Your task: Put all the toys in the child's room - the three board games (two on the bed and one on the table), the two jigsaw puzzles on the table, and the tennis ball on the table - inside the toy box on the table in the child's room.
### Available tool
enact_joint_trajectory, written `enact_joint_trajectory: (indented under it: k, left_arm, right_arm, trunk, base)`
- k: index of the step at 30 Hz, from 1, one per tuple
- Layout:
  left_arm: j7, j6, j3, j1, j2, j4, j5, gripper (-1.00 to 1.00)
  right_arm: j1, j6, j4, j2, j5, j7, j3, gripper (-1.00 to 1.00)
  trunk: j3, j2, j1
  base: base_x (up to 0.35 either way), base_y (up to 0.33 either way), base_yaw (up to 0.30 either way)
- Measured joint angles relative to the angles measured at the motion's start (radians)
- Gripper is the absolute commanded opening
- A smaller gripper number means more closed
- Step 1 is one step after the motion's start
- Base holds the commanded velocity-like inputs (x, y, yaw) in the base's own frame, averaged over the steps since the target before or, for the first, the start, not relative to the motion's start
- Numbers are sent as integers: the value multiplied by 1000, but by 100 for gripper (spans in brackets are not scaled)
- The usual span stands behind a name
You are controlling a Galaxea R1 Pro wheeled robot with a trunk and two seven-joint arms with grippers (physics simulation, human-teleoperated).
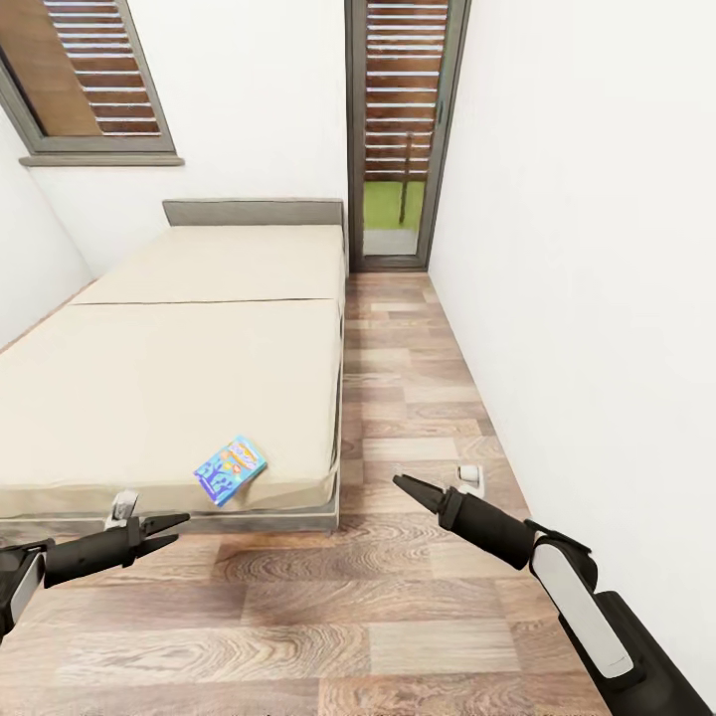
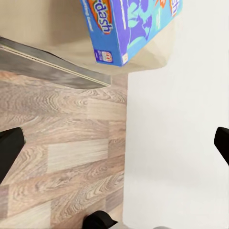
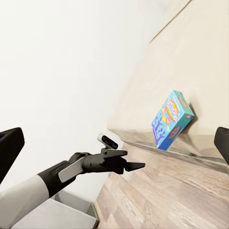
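The bed stretched wide ahead of both arms, its beige mattress bare but for one blue board game lying flat near the foot edge, close to the corner. That box sat just beyond and inward of the left gripper, and well off to the left of the right gripper. Both hung over the plank floor holding nothing: the left one's jaws stood wide open, the right's wide open too (the head view gave no clearer reading). The box looked light, stiff and slick-faced; pinching across a short edge overhanging the mattress seemed the surest hold.
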Motion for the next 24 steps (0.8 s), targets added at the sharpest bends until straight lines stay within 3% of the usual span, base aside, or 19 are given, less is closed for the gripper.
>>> enact_joint_trajectory:
  k: [12,24]
  left_arm:
    - [0,-1,1,0,-1,0,0,100]
    - [-2,-5,-1,0,-3,0,1,100]
  right_arm:
    - [0,-1,5,0,0,11,0,100]
    - [0,-2,7,2,0,9,0,100]
  trunk:
    - [-57,-84,46]
    - [-65,-84,46]
  base:
    - [0,0,0]
    - [29,-19,0]
